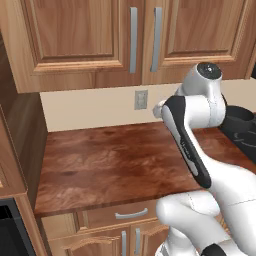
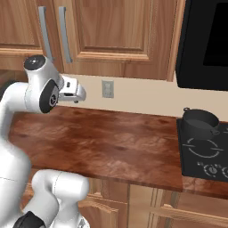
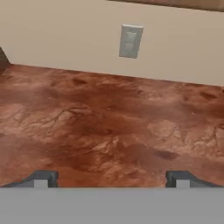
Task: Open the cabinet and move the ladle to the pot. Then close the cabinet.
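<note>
Nearest the hand camera, the claw [image 3: 112, 178] hangs with its two dark tips spread wide and nothing between them, pointed down at the bare reddish tabletop [image 3: 105, 127]. Above, the cabinet [image 1: 135, 40] has both doors shut, so the ladle is presumably hidden inside. Off to the right, the pot [image 2: 200, 121] waits on the stove [image 2: 205, 153].

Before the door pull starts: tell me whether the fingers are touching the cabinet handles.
Apart. In the right base view the gripper hangs open below the cabinet, clear of its grey bar handles, facing the wall outlet.
</note>
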